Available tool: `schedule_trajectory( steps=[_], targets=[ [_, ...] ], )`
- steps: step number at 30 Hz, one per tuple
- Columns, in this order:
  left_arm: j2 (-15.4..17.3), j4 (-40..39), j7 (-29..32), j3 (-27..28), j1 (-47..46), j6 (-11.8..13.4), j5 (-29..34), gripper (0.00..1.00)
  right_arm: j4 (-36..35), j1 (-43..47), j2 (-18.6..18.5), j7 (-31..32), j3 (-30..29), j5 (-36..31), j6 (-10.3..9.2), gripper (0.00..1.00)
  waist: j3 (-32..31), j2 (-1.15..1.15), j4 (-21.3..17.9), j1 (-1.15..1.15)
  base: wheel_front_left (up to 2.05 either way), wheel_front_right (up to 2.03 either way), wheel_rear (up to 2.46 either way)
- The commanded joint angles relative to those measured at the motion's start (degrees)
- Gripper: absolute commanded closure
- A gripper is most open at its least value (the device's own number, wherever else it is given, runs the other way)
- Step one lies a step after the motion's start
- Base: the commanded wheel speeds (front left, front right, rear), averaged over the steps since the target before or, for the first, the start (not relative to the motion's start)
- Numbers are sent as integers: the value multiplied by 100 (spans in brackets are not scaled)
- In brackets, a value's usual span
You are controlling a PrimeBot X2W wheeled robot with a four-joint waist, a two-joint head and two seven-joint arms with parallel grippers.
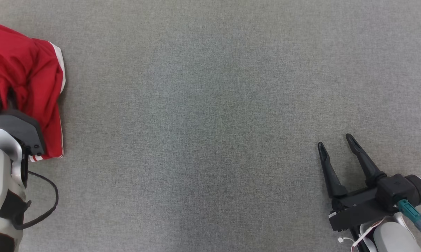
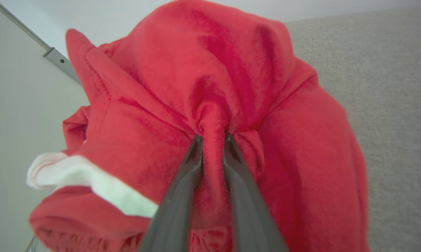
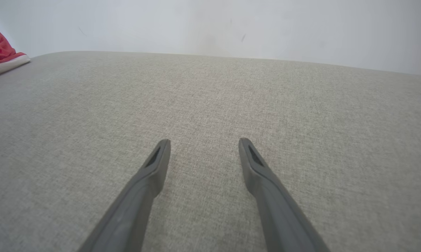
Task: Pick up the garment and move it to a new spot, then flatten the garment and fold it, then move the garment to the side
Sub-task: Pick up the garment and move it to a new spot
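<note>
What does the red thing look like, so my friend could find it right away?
Look at the big grey cloth-covered surface, then go to its left side. There lies a crumpled red garment with white trim, one fold pinched in the robot's left hand. It's the only red thing on all that grey.

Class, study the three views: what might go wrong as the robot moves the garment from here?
1. The left gripper pinches just a thin fold of the garment, so the cloth may slip out when lifted.
2. The right gripper sits open and far off, so a one-handed carry may leave it bunched.
3. The cable loops near the hem and might snag.
</note>
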Motion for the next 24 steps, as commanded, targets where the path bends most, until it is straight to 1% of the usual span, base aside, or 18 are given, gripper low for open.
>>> schedule_trajectory(
  steps=[1, 3, 4, 9, 15, 17, 18, 19, 24],
  targets=[
    [-16, 72, 22, 3, -88, 44, -24, 100, 63, -14, 31, -2, 24, 12, -10, 0, -36, -1, 1, 0, 0, 0, 0],
    [-9, 101, -11, 5, -88, 85, -38, 100, 104, -4, 60, -3, 50, 14, -10, 0, -107, -1, -3, 0, 0, 0, 0],
    [25, 103, -61, 3, -99, 58, -47, 100, 120, 1, 78, -3, 54, 21, -10, 0, -146, -1, -10, 0, 0, 0, 0],
    [60, -59, -478, -129, -237, -198, -23, 100, 216, 44, 177, -3, 79, 43, -10, 0, -421, -1, -30, 0, 0, 0, 0],
    [115, -374, -787, -487, -501, -460, 187, 100, 330, 99, 377, -4, 155, 14, -10, 0, -840, -1, -142, 0, 0, 0, 0],
    [50, -501, -861, -629, -614, -532, 227, 100, 368, 139, 458, -3, 171, 11, -10, 0, -983, -1, -208, 0, 0, 0, 0],
    [-35, -566, -887, -694, -642, -569, 206, 100, 389, 162, 482, -4, 166, 18, -10, 0, -1044, -1, -237, 0, 0, 0, 0],
    [-35, -566, -887, -694, -642, -569, 206, 100, 389, 162, 482, -4, 166, 18, -10, 0, -1044, -1, -237, 0, 0, 0, 0],
    [-417, -870, -1011, -1139, -665, -669, 225, 100, 480, 211, 649, -3, 157, 37, -10, 0, -1314, -1, -447, 0, 0, 0, 0]
  ],
)
